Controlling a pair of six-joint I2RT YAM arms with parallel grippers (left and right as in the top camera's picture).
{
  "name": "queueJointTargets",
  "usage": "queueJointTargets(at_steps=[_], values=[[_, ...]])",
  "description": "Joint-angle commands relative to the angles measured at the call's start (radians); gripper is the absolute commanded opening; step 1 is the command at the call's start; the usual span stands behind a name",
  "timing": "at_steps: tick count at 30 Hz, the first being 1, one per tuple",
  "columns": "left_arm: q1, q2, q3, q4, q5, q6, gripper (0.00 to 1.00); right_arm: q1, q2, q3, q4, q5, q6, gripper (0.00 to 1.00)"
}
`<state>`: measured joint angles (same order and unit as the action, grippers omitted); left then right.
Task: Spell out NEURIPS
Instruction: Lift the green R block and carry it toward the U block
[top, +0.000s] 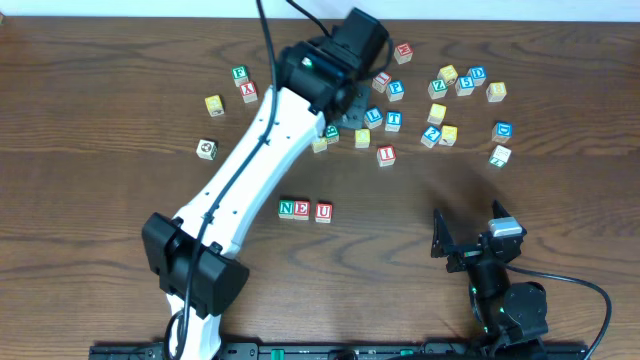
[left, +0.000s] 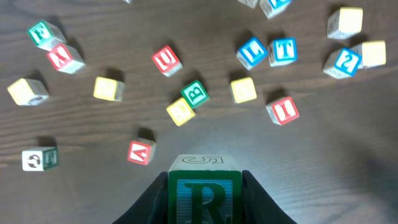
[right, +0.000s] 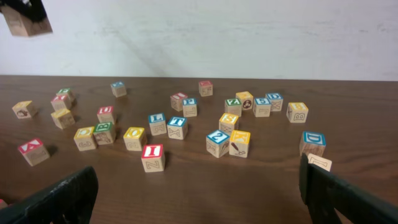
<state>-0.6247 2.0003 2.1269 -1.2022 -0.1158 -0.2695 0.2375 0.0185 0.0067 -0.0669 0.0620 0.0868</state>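
Left gripper (left: 205, 190) clamped on the R cube (left: 203, 200), raised above the scattered blocks (left: 194, 93).
Green R faces the wrist camera, upright; its top face perhaps shows a 5. N-E-U row (top: 304, 209) lies nearer the arm bases; right gripper (top: 472, 240) gapes empty.

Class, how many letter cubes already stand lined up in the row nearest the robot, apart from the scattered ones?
3: the N cube first, the E cube beside it, the U cube last. The left arm passes close by N and might hide more.
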Motion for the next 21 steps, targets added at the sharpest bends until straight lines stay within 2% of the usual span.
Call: queueJointTargets(at_steps=[1, 7, 11, 21], values=[[-0.035, 0.008, -0.037, 0.006, -0.032, -0.043, 0.08, -0.008, -0.001, -0.001, -0.004, -0.002, -0.006, 0.99], [-0.105, -0.005, -0.12, 0.05, -0.036, -0.043, 0.08, -0.008, -0.001, -0.001, -0.004, -0.002, -0.006, 0.99], [-0.148, -0.05, -0.243, 0.12, -0.039, -0.072, 0.08, -0.008, -0.001, -0.001, -0.004, -0.002, -0.006, 0.99], [-0.226, -0.251, -0.73, 0.409, -0.041, -0.24, 0.08, -0.008, -0.001, -0.001, -0.004, -0.002, -0.006, 0.99]])
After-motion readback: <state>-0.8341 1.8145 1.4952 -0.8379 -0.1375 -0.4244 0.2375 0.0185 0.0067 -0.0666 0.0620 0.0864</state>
